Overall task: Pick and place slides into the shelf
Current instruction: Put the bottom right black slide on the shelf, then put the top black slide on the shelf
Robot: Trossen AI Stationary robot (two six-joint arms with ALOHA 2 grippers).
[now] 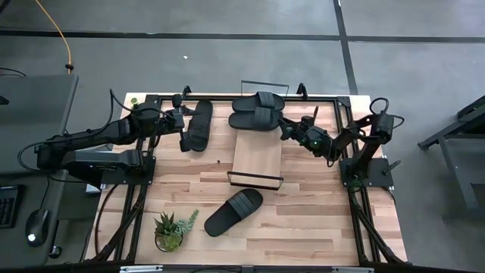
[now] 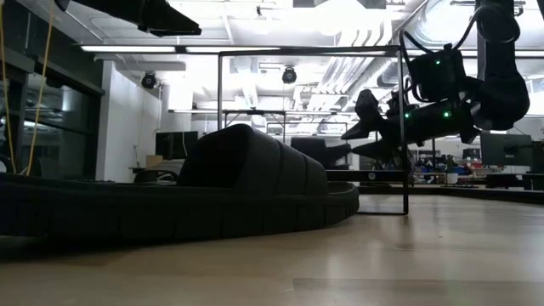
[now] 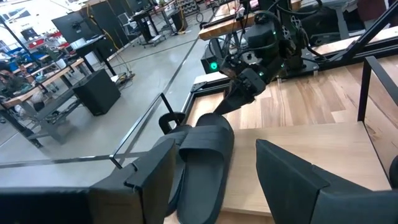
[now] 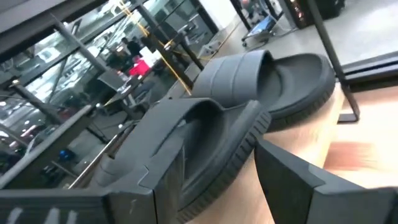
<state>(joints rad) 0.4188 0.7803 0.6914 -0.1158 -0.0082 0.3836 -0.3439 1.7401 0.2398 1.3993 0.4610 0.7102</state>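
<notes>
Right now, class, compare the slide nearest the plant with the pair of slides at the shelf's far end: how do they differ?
The slide near the plant lies alone on the bare table, off the shelf; the pair sits side by side at the shelf's far end. The lone slide lies diagonally; the pair lies crosswise to the shelf. No gripper is near the lone slide; the right gripper is beside the pair. All are matching black slides.

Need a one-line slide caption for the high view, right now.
Two slides sit on the shelf; right gripper open beside them.
</notes>
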